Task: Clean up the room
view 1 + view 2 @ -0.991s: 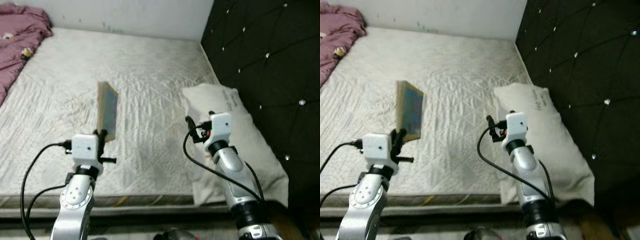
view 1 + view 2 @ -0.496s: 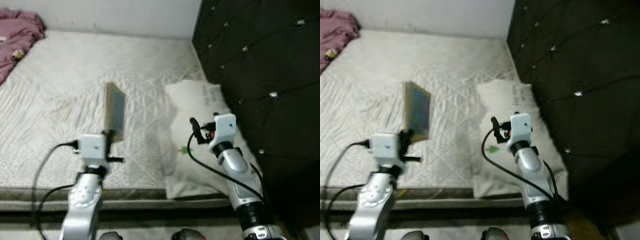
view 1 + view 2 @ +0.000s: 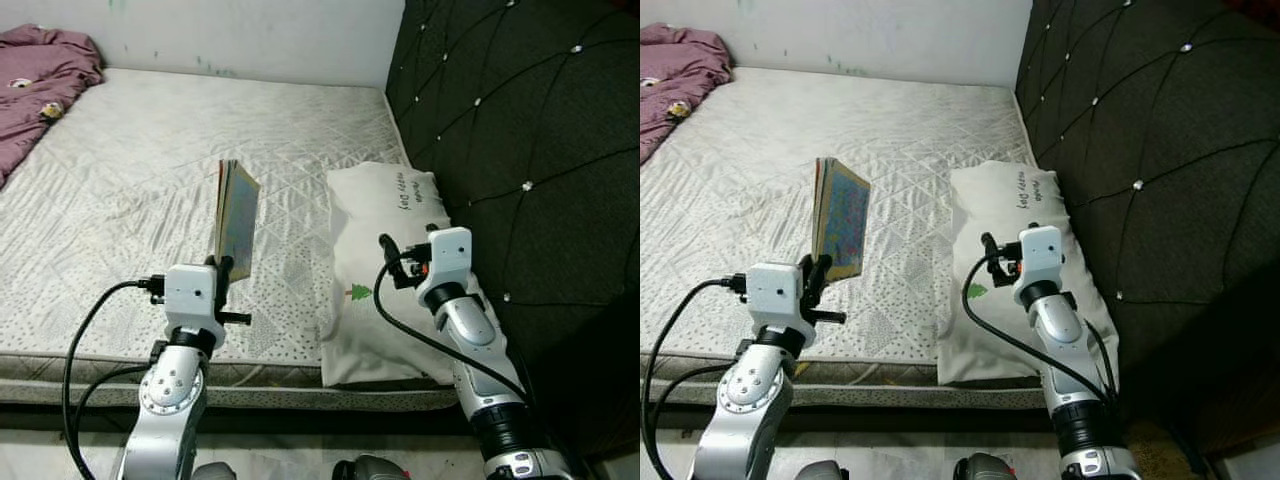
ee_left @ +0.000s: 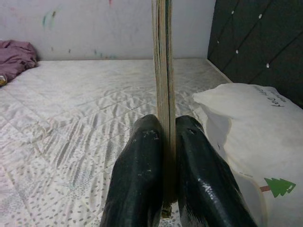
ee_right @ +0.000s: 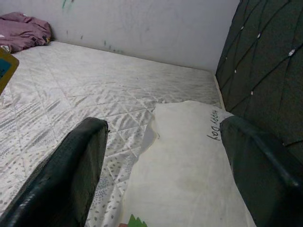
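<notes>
A thin book [image 3: 236, 221] with a colourful cover stands upright on edge above the mattress [image 3: 130, 160], pinched at its lower end by my left gripper [image 3: 219, 269]. In the left wrist view both black fingers [image 4: 137, 179] press against the book [image 4: 162, 71]. My right gripper [image 3: 388, 258] hangs open over the white pillow [image 3: 385, 260], which lies flat beside the dark tufted headboard [image 3: 520, 130]. The right wrist view shows its fingers [image 5: 71, 175] spread wide with nothing between them, and the pillow [image 5: 189, 161] below.
A crumpled pink blanket [image 3: 40, 75] lies at the far left corner of the bed. A white wall [image 3: 230, 30] runs behind the bed. The mattress front edge [image 3: 90, 365] is just ahead of my arms. Black cables loop from both wrists.
The camera swung right, then settled, so the pillow and headboard sit further left in view. The book stays upright in my left gripper. The right gripper stays open.
</notes>
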`<state>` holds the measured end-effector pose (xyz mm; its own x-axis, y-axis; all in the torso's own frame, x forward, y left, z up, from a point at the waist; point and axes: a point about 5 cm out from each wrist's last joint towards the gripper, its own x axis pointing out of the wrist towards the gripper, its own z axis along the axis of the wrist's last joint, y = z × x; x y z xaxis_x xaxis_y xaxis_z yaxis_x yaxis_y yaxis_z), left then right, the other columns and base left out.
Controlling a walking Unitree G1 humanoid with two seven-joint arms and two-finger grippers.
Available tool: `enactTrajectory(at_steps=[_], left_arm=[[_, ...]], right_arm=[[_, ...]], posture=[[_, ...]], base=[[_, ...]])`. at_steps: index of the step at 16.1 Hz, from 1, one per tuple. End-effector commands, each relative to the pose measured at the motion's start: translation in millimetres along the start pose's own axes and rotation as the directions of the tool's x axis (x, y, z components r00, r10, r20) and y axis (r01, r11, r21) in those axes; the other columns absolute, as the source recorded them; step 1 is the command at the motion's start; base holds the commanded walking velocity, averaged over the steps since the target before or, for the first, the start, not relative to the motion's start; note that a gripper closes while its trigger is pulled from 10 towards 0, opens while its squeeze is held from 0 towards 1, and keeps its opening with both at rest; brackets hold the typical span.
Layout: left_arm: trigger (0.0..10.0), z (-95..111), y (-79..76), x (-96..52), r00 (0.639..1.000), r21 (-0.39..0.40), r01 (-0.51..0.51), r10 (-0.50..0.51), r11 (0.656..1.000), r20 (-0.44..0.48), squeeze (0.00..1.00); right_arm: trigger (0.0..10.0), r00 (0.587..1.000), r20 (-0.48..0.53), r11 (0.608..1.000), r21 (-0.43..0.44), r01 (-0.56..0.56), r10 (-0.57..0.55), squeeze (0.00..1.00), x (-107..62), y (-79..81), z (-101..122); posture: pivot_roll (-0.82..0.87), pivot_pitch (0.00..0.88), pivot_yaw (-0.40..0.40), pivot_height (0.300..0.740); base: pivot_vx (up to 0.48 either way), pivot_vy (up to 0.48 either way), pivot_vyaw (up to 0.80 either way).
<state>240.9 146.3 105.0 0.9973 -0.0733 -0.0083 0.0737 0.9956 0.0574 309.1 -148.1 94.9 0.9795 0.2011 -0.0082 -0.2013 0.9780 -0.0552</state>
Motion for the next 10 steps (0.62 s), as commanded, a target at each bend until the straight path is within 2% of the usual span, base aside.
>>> enactTrajectory(at_steps=[1, 6, 7, 10], left_arm=[[10.0, 10.6, -1.0, 1.4, 0.999, -0.016, 0.008, -0.007, 1.000, 0.045, 0.00], [10.0, 10.8, 0.0, -0.5, 0.999, -0.004, -0.015, 0.015, 1.000, 0.035, 0.00], [10.0, 7.4, 1.0, -2.4, 1.000, -0.040, -0.008, 0.007, 0.999, -0.006, 0.00], [10.0, 6.5, 1.8, -6.1, 1.000, -0.024, 0.003, -0.003, 1.000, 0.009, 0.00]], right_arm=[[10.0, 1.000, 0.005, 1.000, 0.004, 0.019, -0.019, 0.00, 0.9, -3.8, 3.2], [10.0, 1.000, 0.007, 1.000, -0.001, 0.020, -0.020, 0.00, 0.0, -4.4, 3.4], [10.0, 1.000, 0.007, 1.000, -0.002, 0.020, -0.020, 0.00, -0.4, -4.6, 3.3], [10.0, 1.000, 0.006, 1.000, -0.009, 0.015, -0.015, 0.00, -1.6, -3.5, 3.6]], posture=[[0.06, 0.063, -0.069, 0.740], [0.06, 0.065, -0.069, 0.740], [0.06, 0.067, -0.070, 0.740], [0.07, 0.085, -0.070, 0.740]], base=[[0.000, 0.000, -0.80], [0.000, 0.000, -0.77], [0.000, 0.000, -0.54], [0.000, 0.000, 0.00]])
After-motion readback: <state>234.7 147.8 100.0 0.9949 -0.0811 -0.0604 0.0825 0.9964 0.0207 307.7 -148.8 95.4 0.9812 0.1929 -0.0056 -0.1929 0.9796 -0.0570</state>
